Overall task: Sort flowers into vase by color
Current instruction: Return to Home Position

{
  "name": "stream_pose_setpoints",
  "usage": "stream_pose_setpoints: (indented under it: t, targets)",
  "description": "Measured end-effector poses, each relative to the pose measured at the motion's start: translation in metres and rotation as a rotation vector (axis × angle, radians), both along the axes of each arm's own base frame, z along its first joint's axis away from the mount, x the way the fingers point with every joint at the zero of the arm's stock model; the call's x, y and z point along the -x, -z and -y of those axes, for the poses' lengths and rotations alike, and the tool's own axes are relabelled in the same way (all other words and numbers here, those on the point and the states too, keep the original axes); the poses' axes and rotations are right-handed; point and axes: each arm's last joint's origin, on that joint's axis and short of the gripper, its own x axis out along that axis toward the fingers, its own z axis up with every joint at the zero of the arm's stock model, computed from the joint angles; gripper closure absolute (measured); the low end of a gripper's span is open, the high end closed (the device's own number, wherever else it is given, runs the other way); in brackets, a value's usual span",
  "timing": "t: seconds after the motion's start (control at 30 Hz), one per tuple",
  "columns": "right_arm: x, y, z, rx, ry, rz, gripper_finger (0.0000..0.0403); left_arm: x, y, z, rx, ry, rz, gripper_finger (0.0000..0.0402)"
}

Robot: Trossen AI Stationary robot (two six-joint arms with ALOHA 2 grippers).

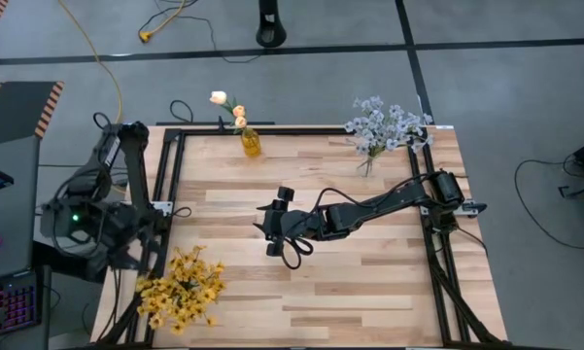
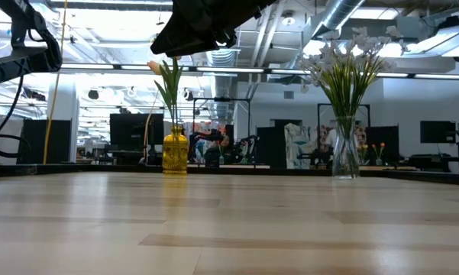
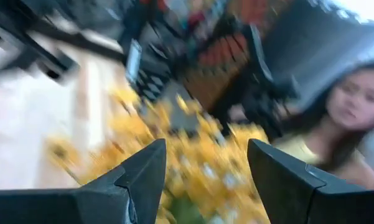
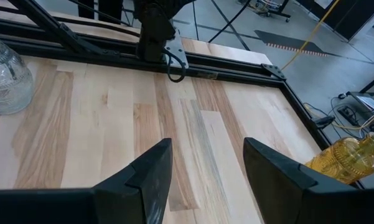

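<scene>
**Desk:** So, where are we? Start from the left.

**Me:** My left arm (image 1: 117,219) sits folded at the table's (image 1: 369,282) left edge. Its wrist camera shows the left gripper (image 3: 205,146) about half open and holding nothing. Just past it are the yellow flowers (image 1: 180,290), bunched at the near left corner. From above, the blossoms hide whatever they stand in. A person (image 3: 336,137) shows beyond them, off the table.

**Desk:** And the tulips?

**Me:** The tulips (image 1: 228,105) stand upright in the yellow vase (image 1: 251,144) at the far edge, left of the middle.

**Desk:** The right arm?

**Me:** It's reached out over the middle of the table. The right gripper (image 1: 270,222) hangs above bare wood, well apart from every vase. Its jaws are about half open and there's nothing between them.

**Desk:** And the far right?

**Me:** The white sprays (image 1: 384,124) are in a clear vase (image 2: 345,156) at the far right corner.

**Desk:** What's left, then?

**Me:** I see no loose stems on the boards, and each colour is gathered in its own spot, so I judge the sorting done. What remains, as I read it, is drawing the right arm back to its own side. The left one looks close to parked.
</scene>
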Motion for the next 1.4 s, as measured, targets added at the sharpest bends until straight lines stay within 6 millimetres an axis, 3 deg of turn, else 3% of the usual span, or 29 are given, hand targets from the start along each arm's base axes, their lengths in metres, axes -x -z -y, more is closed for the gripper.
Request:
stream_pose_setpoints:
  t: [0.3, 0.63, 0.8, 0.97, 1.1, 1.23, 1.4]
  targets:
    - [0.000, 0.000, 0.000, -0.003, 0.001, 0.001, 0.0179, -0.012, -0.007, -0.004, -0.113, -0.303, 0.108, 0.0187]
    - [0.000, 0.000, 0.000, -0.002, 0.002, 0.001, 0.0179, -0.058, -0.015, 0.004, -0.271, -0.492, 0.163, 0.0187]
    - [0.000, 0.000, 0.000, -0.003, 0.002, 0.001, 0.0179, -0.077, -0.021, -0.008, -0.327, -0.519, 0.203, 0.0187]
    - [0.001, -0.004, 0.000, 0.024, -0.012, 0.000, 0.0179, -0.077, -0.031, -0.029, -0.384, -0.597, 0.199, 0.0193]
    - [0.007, -0.018, 0.000, 0.030, -0.017, 0.016, 0.0183, -0.078, -0.035, -0.042, -0.471, -0.684, 0.200, 0.0213]
    - [0.016, -0.045, 0.002, 0.028, -0.020, 0.077, 0.0201, -0.081, -0.035, -0.053, -0.563, -0.756, 0.191, 0.0239]
    - [0.041, -0.083, 0.007, 0.022, -0.020, 0.109, 0.0243, -0.091, -0.034, -0.065, -0.646, -0.782, 0.170, 0.0279]
